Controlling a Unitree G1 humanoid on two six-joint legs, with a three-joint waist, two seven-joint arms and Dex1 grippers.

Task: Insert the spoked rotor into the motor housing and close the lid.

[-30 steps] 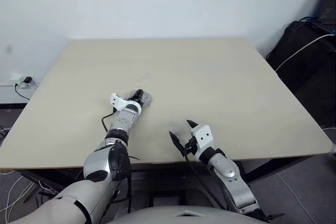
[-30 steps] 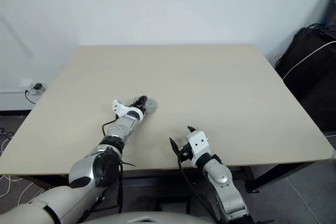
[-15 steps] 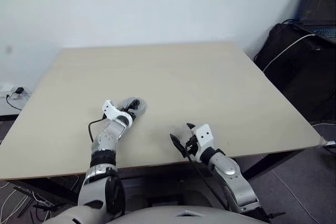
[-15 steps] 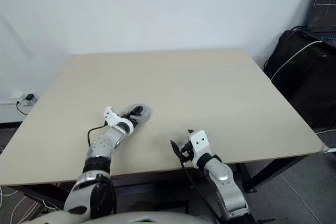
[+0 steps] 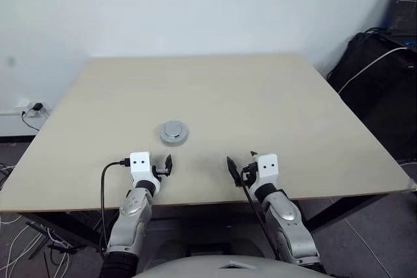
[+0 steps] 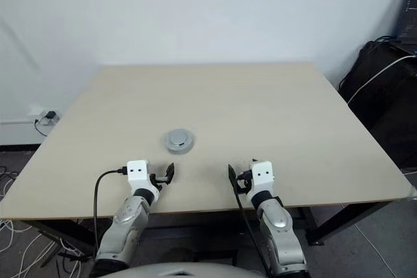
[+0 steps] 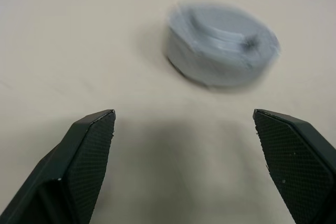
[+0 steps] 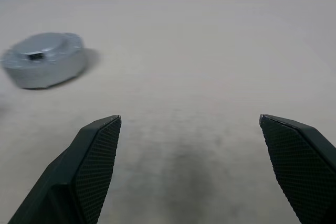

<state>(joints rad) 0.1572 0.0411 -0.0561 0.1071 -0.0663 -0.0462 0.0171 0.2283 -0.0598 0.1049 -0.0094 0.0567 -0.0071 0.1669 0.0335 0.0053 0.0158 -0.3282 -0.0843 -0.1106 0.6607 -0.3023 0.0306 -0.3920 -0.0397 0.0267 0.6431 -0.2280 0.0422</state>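
Left wrist view shows the pale silver round metal lid [image 7: 223, 48] sitting closed on the beige table [image 5: 260, 96], apart from the spread, empty left pincer [image 7: 189, 169] and right pincer [image 8: 191, 169], so any careless sweep could knock it askew.

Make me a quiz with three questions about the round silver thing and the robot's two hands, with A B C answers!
1. Where is the lid?
A. on the table, ahead of the left gripper
B. on the floor
C. between a gripper's fingers

2. How many round metal pieces lie on the table?
A. three
B. one
C. five

3. How is the right gripper?
A. shut on the lid
B. open, holding nothing
C. shut on a cable

Answers:
1. A, it rests on the table beyond the left gripper's fingers.
2. B, a single silver round piece lies there.
3. B, its wrist view shows two fingers wide apart over bare table.
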